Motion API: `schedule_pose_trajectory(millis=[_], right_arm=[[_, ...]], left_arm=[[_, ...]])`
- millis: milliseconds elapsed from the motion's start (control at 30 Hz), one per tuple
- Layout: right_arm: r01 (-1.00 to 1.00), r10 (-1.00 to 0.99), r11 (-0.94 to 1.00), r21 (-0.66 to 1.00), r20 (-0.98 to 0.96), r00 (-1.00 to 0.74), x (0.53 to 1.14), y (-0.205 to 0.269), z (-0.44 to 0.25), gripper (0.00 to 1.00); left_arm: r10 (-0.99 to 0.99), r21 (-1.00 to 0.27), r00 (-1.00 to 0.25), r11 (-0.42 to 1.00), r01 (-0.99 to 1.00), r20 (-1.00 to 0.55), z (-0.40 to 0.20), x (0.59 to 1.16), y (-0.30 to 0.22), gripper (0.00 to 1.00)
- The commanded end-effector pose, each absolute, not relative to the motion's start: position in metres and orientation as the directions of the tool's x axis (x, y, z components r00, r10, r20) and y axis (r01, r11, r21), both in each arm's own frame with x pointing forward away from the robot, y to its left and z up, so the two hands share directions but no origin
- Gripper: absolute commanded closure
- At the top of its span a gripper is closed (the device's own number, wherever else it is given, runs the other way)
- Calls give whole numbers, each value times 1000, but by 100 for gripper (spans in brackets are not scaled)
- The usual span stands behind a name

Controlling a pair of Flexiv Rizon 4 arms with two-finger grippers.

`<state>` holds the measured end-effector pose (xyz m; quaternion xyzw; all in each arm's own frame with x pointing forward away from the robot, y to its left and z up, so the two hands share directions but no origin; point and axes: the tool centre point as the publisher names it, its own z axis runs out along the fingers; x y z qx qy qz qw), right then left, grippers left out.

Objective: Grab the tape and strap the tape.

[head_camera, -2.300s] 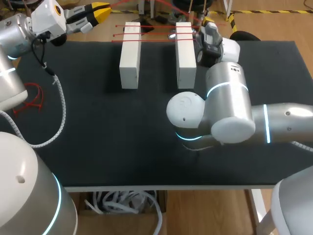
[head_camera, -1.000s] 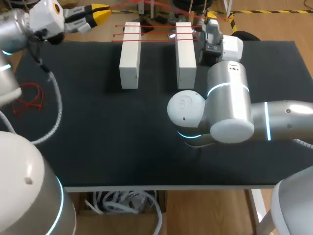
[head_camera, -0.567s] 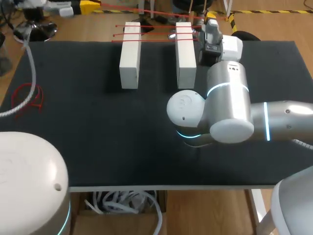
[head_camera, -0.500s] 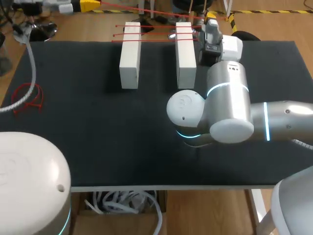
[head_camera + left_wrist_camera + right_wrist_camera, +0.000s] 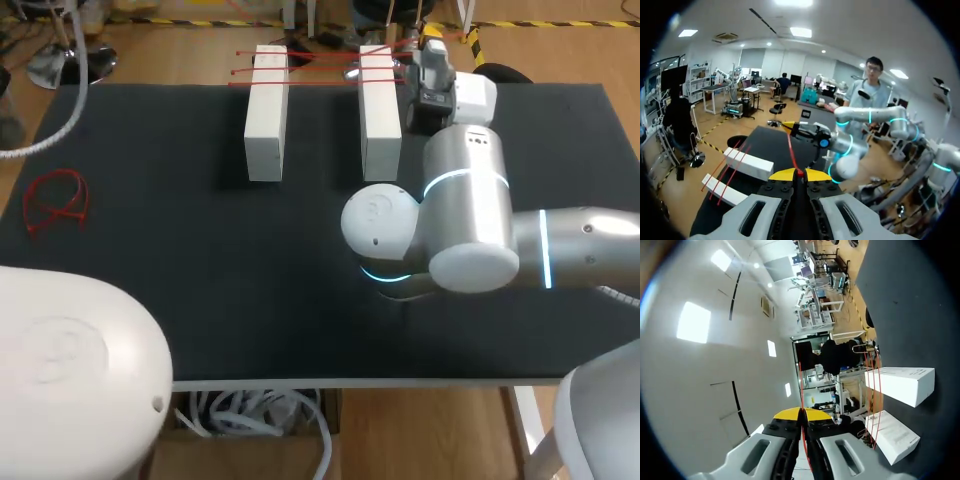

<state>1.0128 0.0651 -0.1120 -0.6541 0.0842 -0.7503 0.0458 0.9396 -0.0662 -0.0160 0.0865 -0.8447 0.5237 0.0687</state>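
Observation:
Two white blocks (image 5: 266,110) (image 5: 380,110) stand side by side at the table's far edge, with red tape strands (image 5: 310,68) stretched across their far ends. My right gripper (image 5: 432,42) sits just right of the right block, shut on the red tape (image 5: 801,390). My left gripper (image 5: 799,174) is outside the head view, high off the table's left side. It is shut on a red tape strand (image 5: 791,150) that runs ahead to my right gripper (image 5: 792,127). Both blocks (image 5: 747,162) (image 5: 722,189) lie below and beside it.
A loose bundle of red tape (image 5: 55,200) lies near the table's left edge. My right arm's bulky elbow (image 5: 440,230) hangs over the table's middle right. My left arm's white body (image 5: 70,390) fills the near left corner.
My left gripper has swung left and away, leaving the head view with the tape strand in it. The right arm and both blocks have stayed put.

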Motion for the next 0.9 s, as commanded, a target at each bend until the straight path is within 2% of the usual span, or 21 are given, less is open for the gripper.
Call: schedule_pose_trajectory(millis=[33,367,900], right_arm=[[-40,-177,-982,-183,975,-132,1013,63,-109,100],[-40,-177,-982,-183,975,-132,1013,63,-109,100],[-40,-177,-982,-183,975,-132,1013,63,-109,100]], left_arm=[[-112,-664,-970,711,-231,218,-12,940,-74,100],[-123,-544,-973,812,-211,193,-12,949,-82,100],[-109,-532,-978,826,-188,176,-12,950,-85,100]])
